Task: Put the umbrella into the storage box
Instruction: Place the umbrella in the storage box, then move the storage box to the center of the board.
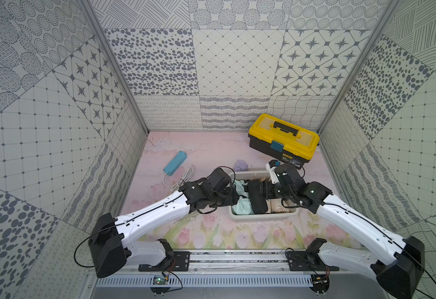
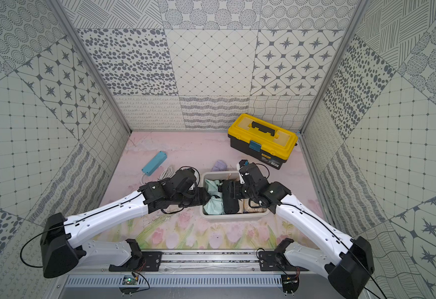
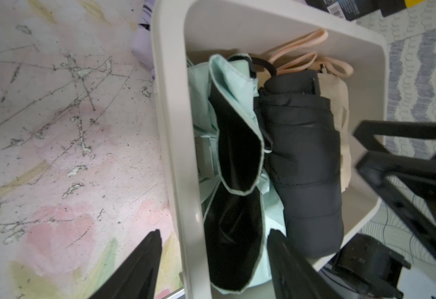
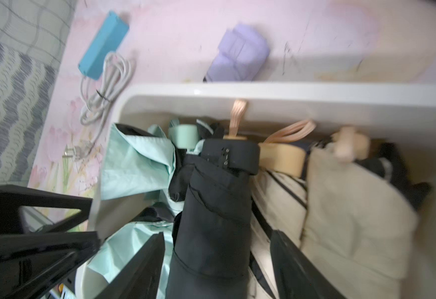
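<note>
Reading a top view as a clock face centred on the box (image 1: 263,217), the black umbrella (image 4: 211,220) is lying inside it, just left of centre. Its long axis is running 12 to 6, with the capped end toward the 12 o'clock wall. It is resting beside a mint umbrella (image 3: 240,85) on its 9 o'clock side and cream ones on its 3 o'clock side.

The right gripper (image 4: 218,233) is reaching in from about 4 o'clock and hanging directly over this umbrella. Its jaws are standing apart, one finger on each long side, gripping nothing. The left gripper (image 3: 213,231) is coming in from 8 o'clock, also spread and empty. It is straddling the 9 o'clock wall, with one finger over the table and one over the mint umbrella.

The umbrella is sitting straight below the right fingers and lengthwise between them, so I judge that a vertical lift is the clean way out. A sideways pull toward 3 or 9 is likely to drag it.

A purple umbrella (image 1: 240,165) is lying outside, just beyond the 12 o'clock rim. Neither arm is looking clearly nearer to it.
</note>
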Robot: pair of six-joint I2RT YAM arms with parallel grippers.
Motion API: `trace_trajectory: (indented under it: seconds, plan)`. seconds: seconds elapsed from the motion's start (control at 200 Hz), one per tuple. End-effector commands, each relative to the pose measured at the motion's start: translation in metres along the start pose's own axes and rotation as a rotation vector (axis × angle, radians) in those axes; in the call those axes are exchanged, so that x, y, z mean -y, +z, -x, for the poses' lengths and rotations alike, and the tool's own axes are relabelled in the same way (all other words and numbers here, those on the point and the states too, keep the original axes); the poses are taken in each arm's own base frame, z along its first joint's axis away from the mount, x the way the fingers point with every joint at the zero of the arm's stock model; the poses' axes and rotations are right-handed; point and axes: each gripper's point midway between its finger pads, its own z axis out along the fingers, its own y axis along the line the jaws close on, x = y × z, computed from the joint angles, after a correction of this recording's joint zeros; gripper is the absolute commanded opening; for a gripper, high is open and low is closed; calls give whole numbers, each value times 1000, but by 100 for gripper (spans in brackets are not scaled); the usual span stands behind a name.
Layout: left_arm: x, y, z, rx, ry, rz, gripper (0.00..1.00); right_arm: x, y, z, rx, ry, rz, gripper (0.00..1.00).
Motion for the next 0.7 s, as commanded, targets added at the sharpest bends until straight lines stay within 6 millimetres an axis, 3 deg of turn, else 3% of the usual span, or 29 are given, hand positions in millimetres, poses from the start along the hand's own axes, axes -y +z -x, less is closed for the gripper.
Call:
trace_trajectory:
  seconds: [0.0, 0.135, 0.32, 0.5, 0.696]
  plan:
    - [-15, 11, 2, -13, -20, 85, 56, 21, -35, 27, 191, 0, -90, 70]
    - [-22, 19, 10, -2, -24, 104, 44, 29, -56, 28, 257, 27, -88, 66]
    - [-57, 19, 20, 13, -77, 160, 20, 43, -63, 10, 223, 119, -107, 63]
    - [-91, -8, 34, 75, -93, 222, 11, 64, -56, 3, 190, 295, -134, 61]
    - [-137, -44, 50, 148, -113, 272, 7, 78, -47, 13, 190, 306, -176, 61]
